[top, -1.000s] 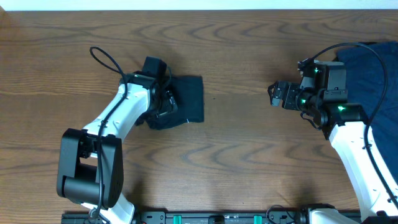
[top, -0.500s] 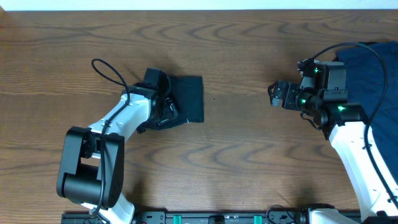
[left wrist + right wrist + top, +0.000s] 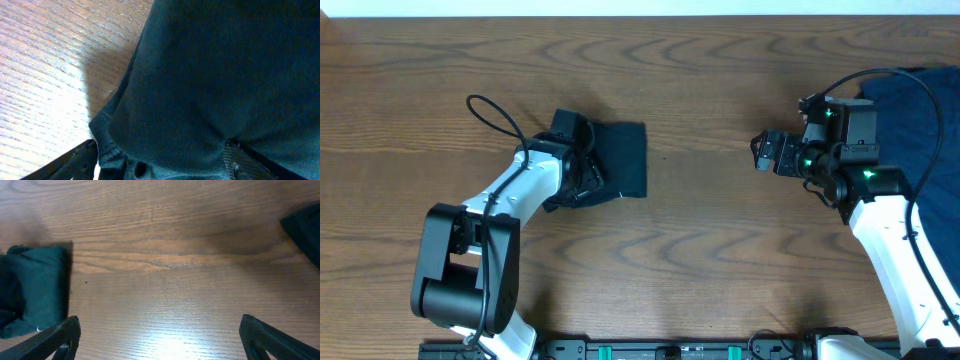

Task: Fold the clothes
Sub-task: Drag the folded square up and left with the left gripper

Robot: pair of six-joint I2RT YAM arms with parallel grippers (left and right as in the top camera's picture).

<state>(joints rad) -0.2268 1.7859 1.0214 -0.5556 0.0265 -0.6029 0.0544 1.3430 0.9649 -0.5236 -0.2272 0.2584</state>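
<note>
Straddling the edge of the folded T-shirt [image 3: 623,160], left of table [image 3: 700,260] centre, the left gripper [image 3: 160,161] has fingers wide; gripping or not, I can't tell. Danger: a snagged layer could pull the fold open on lifting. Right gripper [image 3: 760,152] gapes empty near the remaining clothes [image 3: 920,110].

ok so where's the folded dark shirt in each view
Overhead: the folded shirt lies left of centre.
Left wrist: the folded shirt fills most of the frame, up close.
Right wrist: the folded shirt sits at the left edge.
Shared landmark: the wood-grain table, bare beside the shirt in every view.
</note>
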